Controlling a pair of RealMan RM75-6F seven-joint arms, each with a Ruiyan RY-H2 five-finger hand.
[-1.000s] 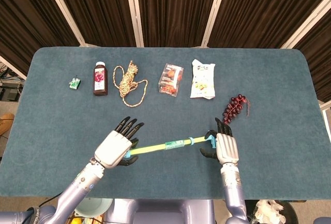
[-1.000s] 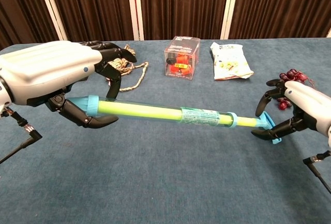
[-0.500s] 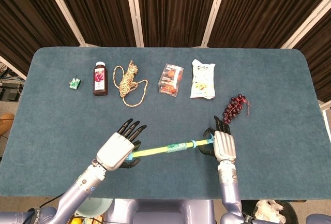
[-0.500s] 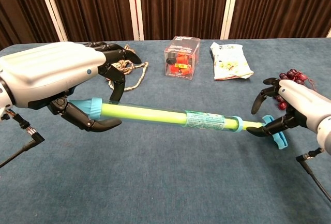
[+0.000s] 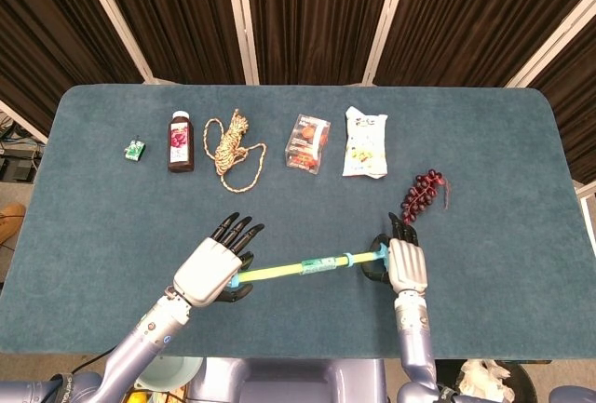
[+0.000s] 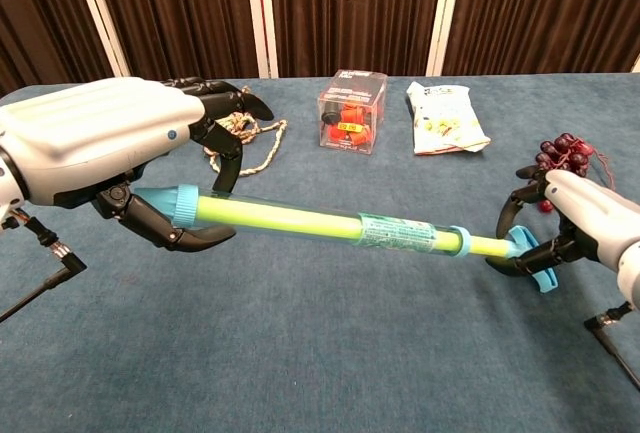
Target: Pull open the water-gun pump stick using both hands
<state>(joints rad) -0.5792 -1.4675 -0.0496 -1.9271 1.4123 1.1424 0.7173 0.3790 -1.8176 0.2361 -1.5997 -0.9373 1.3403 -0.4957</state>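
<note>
The water gun [image 6: 320, 223] is a clear tube with a yellow-green core and blue caps, held sloping down to the right above the blue table; in the head view the water gun [image 5: 298, 266] runs between both hands. My left hand [image 6: 95, 148] grips the tube's left end, thumb underneath and other fingers spread over the top. My right hand [image 6: 590, 223] curls around the blue pump handle [image 6: 530, 258] at the right end. A short stretch of yellow pump rod [image 6: 490, 247] shows between the tube cap and the handle. The left hand [image 5: 212, 271] and the right hand [image 5: 405, 265] also show from above.
Along the far side lie a small green packet [image 5: 135, 149], a dark juice bottle [image 5: 181, 141], a coiled rope [image 5: 233, 150], a clear box of red items [image 5: 308, 142] and a snack bag [image 5: 365, 141]. Dark red grapes [image 5: 424, 194] lie just beyond my right hand.
The gun's right end and my right hand have dropped slightly, and the right fingers have closed tighter round the handle. The left hand shifted a little right with the tube.
</note>
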